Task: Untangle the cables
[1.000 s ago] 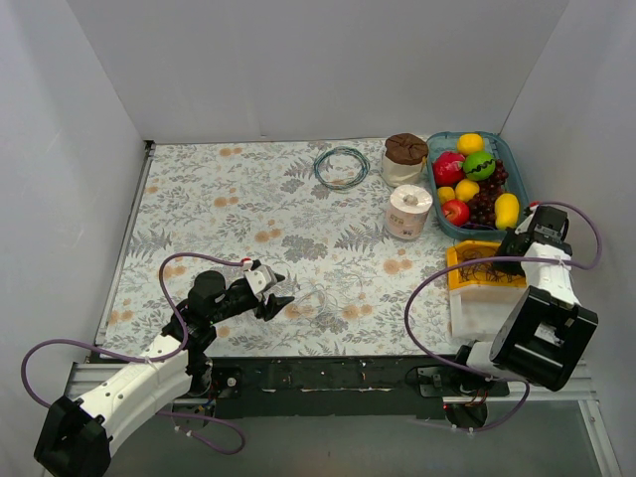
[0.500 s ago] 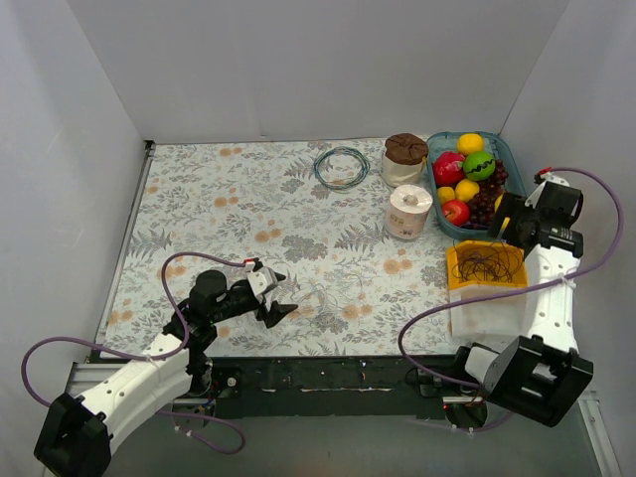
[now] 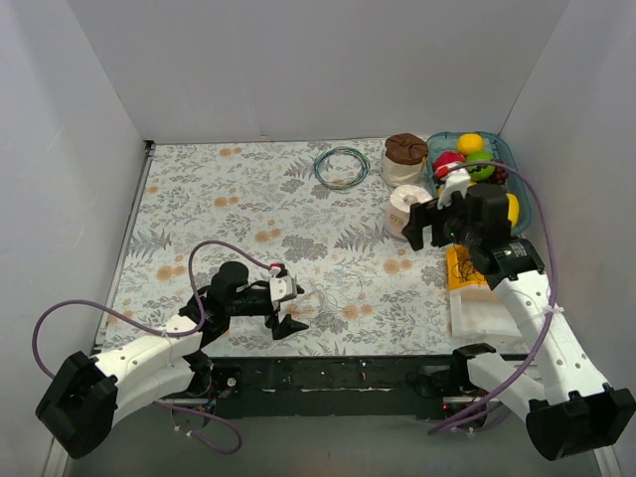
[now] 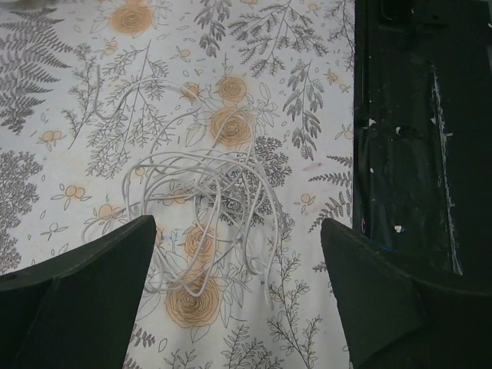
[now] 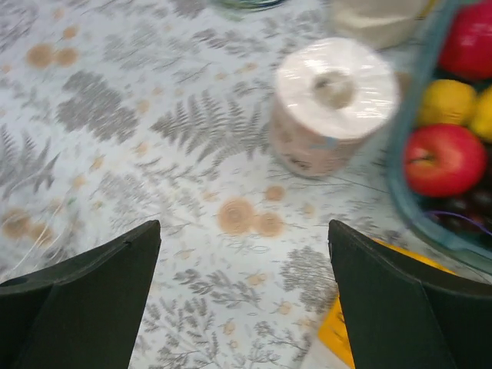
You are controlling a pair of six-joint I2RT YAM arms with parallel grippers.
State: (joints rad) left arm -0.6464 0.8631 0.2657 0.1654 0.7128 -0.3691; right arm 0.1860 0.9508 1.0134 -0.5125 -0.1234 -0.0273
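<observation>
— Where is the tangle sitting?
— The loose whitish-grey thin cables [image 4: 207,204] are lying on the fern-print bench [image 4: 77,77] near its front edge. My left pincer [image 4: 237,231] is hovering over them, released, gripping nothing.
— And your right?
— The right pincer [image 5: 244,231] is hanging released too, near the pinkish paper roll [image 5: 334,104].

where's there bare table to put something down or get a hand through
Widest bare patch: far-left table, between the left wall and the green wire coil. The middle strip between that coil and the white cable tangle is also free. Crowded: the far right, where paper roll, jar, fruit tray and yellow bin sit close together.
</observation>
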